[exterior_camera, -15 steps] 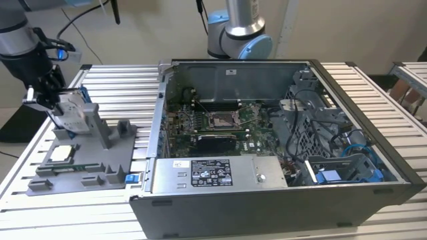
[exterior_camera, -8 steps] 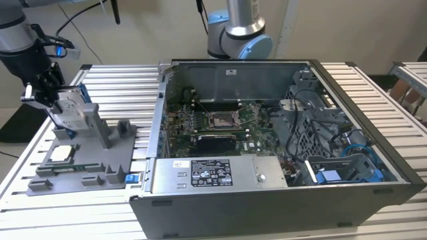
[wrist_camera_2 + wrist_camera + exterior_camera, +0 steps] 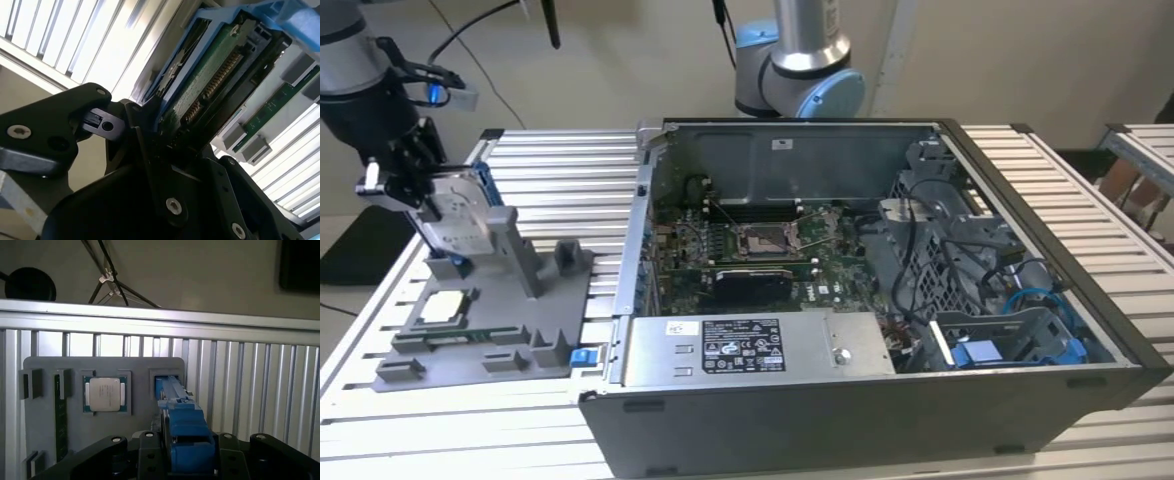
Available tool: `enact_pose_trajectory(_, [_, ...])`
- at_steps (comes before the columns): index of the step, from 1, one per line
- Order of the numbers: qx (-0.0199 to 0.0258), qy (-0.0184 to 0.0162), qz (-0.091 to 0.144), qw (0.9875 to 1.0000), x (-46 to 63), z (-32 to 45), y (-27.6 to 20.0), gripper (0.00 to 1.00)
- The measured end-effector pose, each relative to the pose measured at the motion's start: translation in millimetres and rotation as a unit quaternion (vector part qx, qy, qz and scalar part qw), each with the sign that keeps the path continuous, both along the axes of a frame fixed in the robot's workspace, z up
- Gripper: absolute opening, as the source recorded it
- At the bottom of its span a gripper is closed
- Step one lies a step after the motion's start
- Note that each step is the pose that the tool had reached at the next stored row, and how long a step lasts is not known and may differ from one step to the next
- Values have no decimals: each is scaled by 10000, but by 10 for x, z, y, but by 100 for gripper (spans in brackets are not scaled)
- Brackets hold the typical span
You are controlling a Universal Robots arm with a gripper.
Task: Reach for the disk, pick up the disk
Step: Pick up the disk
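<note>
The slatted counter (image 3: 1067, 180) carries an open computer case (image 3: 854, 430) across the centre and right of the exterior view and a grey fixture (image 3: 520, 335) at its lower left. The disk (image 3: 454, 208) stands on edge on this fixture, in the upper left of the exterior view. The claw (image 3: 187, 452) presses on both sides of the blue bracket, pinching the disk. Reach and grasp appear complete. The lift appears not yet done, as the disk's lower edge seems seated in the fixture. A square chip (image 3: 443, 305) lies nearby.
</note>
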State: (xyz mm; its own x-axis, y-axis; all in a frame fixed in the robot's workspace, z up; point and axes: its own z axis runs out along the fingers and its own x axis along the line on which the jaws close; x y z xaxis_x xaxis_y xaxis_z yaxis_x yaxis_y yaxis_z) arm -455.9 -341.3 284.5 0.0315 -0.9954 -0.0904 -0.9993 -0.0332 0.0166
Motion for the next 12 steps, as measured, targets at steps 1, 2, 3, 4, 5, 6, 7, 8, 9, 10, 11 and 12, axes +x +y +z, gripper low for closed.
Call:
enact_pose_trajectory(1, [0,0,0,10000,0,10,0,0])
enact_pose_trajectory(2, [0,0,0,10000,0,21,0,0])
enact_pose_trajectory(3, [0,0,0,10000,0,31,0,0])
enact_pose_trajectory(4, [0,0,0,10000,0,40,0,0])
enact_pose_trajectory(5, [0,0,0,10000,0,51,0,0])
enact_pose_trajectory(6, [0,0,0,10000,0,61,0,0])
enact_pose_trajectory(7, [-1,0,0,10000,0,73,0,0])
enact_pose_trajectory(8, [0,0,0,10000,0,84,0,0])
enact_pose_trajectory(9, [0,0,0,10000,0,96,0,0])
enact_pose_trajectory(10, [0,0,0,10000,0,108,0,0])
enact_pose_trajectory(11, [0,0,0,10000,0,120,0,0])
enact_pose_trajectory(12, [0,0,0,10000,0,131,0,0])
